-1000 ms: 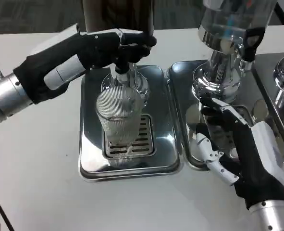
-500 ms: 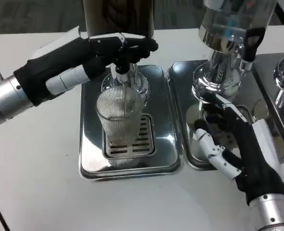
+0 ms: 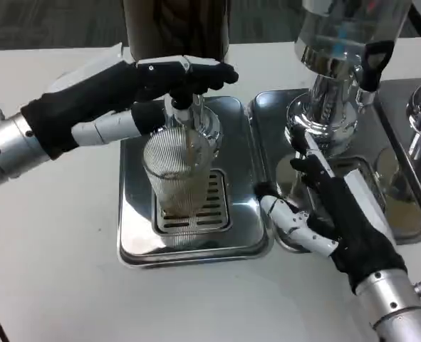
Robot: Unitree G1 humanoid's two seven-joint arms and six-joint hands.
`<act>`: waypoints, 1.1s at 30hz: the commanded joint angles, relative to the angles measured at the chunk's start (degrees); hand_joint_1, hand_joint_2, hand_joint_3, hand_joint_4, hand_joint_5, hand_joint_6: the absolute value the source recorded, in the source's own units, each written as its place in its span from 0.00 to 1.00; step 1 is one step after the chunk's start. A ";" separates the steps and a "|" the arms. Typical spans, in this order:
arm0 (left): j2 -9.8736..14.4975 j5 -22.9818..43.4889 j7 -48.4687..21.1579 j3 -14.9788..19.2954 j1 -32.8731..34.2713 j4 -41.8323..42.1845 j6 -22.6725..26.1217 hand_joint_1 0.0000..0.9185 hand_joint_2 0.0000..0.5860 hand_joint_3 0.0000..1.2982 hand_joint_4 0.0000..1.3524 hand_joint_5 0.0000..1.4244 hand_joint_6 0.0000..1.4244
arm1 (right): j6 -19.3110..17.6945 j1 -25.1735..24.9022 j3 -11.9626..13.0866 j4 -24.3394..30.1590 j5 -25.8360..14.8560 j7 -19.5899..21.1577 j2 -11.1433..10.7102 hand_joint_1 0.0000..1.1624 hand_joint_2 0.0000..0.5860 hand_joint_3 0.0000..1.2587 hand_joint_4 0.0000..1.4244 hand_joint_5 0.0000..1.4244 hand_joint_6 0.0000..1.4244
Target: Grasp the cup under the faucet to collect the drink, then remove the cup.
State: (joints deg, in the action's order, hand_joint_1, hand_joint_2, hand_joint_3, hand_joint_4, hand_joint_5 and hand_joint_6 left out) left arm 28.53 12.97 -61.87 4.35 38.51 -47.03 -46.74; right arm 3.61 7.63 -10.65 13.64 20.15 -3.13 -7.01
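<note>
No text, label, brand, number or sign can be read anywhere in the head view. The ribbed cup (image 3: 178, 173), the dark dispenser (image 3: 176, 25) behind it and the clear dispenser (image 3: 345, 28) to the right of that cup all carry bare surfaces with nothing legible. The steel tray (image 3: 135, 235) beneath the cup and the backs of both hands bear no markings either.

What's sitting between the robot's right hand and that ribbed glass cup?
In the head view, only the shiny metal drip tray under the cup and its raised right rim lie between them; the right hand rests apart over the neighbouring tray.
</note>
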 commanded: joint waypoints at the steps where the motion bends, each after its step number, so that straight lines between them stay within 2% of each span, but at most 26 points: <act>1: 0.72 -1.71 -0.02 -1.46 -1.76 -0.37 -1.98 0.00 0.06 0.19 0.10 0.12 0.13 | 1.59 -2.38 -0.54 -0.93 -1.41 -2.70 -0.78 0.43 0.42 0.00 0.00 0.01 0.04; 10: 1.35 -2.42 1.86 -2.40 -2.17 -0.32 -3.85 0.00 0.07 0.19 0.10 0.12 0.13 | 4.03 -6.42 -1.43 -2.58 -2.67 -5.89 -1.10 0.46 0.42 0.00 0.00 0.00 0.02; 24: 2.33 -4.61 4.53 -3.85 -2.33 -0.62 -6.99 0.00 0.08 0.19 0.10 0.12 0.14 | 5.05 -8.81 -1.88 -4.52 -3.89 -7.17 -0.78 0.47 0.42 0.00 0.00 0.00 0.02; 33: 3.03 -4.00 5.00 -4.58 -2.52 -0.08 -7.25 0.00 0.08 0.19 0.10 0.12 0.14 | 4.55 -10.24 -2.03 -6.45 -4.75 -7.29 -0.41 0.47 0.42 0.00 0.00 0.00 0.00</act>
State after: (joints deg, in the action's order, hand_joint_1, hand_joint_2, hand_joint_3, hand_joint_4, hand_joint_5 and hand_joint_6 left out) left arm 30.96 10.44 -56.14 0.93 37.72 -47.05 -53.41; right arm 8.35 -1.84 -12.46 8.24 16.20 -10.23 -7.47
